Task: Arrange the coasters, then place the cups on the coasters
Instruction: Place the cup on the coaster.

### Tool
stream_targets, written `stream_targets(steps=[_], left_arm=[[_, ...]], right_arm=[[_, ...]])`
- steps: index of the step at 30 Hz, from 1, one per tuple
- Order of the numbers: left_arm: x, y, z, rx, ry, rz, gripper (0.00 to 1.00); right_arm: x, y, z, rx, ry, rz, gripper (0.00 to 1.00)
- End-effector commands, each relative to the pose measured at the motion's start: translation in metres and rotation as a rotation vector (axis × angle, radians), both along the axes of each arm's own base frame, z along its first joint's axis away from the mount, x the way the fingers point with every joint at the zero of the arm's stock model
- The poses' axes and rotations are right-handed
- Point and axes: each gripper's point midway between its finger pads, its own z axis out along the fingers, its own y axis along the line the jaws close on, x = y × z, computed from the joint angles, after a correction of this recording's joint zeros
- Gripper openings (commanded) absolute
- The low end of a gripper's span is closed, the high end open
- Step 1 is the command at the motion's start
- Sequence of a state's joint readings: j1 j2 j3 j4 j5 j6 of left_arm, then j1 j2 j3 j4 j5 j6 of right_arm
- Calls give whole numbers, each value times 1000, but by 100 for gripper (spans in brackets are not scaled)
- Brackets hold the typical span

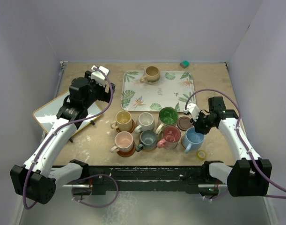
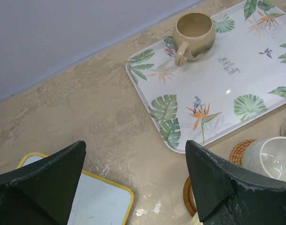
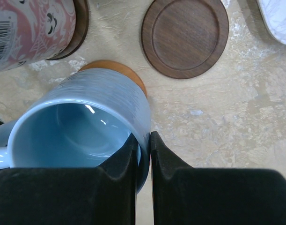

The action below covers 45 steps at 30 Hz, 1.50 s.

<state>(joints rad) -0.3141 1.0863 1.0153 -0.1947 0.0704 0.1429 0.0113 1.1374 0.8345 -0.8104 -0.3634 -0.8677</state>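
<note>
Viewing from above, six cups [image 1: 145, 121] appear seated on coasters [image 1: 127, 152] in front of the tray [image 1: 171, 91]. The blue cup [image 1: 193, 139], off the tray's near right corner, is held by the right gripper [image 1: 197, 126]. One dark coaster [image 1: 185, 123] lies bare there, with a tape roll [image 1: 201, 154] nearer the front edge. The tan cup [image 1: 151, 73] stands on the tray, not yet moved.

From the left wrist, the left gripper [image 2: 135, 154] is seen wide open and empty, left of the tray, with no obstruction toward the tan cup.

From the right wrist, the jaws are clamped on the blue cup's wall over an orange coaster [image 3: 114, 69]; contact cannot be confirmed.

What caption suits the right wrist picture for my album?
Jaws pinch the rim of a light blue ceramic mug over an orange round coaster, beside an empty dark brown wooden coaster.
</note>
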Motion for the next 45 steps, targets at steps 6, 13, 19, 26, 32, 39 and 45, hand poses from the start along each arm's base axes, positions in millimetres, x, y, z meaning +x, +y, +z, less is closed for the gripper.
stream_targets(steps=[6,13,19,26,32,39,45], left_arm=[[4,4,17,-4,-76,9,84],[4,3,16,-4,-75,6,84],[4,3,16,-3,-76,6,84],[5,3,17,-4,-78,6,84],[4,3,16,-4,-78,7,84],[4,3,17,-3,-81,6,84],[3,3,18,-3,-83,5,84]], right_arm=[[13,13,6,74,-73,2,0],[11,15,5,88,-64,-14,0],[10,14,3,89,-56,-38,0],[7,13,2,81,-58,-46,0],[7,12,0,72,-60,-57,0],[6,12,-3,62,-57,-61,0],[7,12,-7,54,-57,-64,0]])
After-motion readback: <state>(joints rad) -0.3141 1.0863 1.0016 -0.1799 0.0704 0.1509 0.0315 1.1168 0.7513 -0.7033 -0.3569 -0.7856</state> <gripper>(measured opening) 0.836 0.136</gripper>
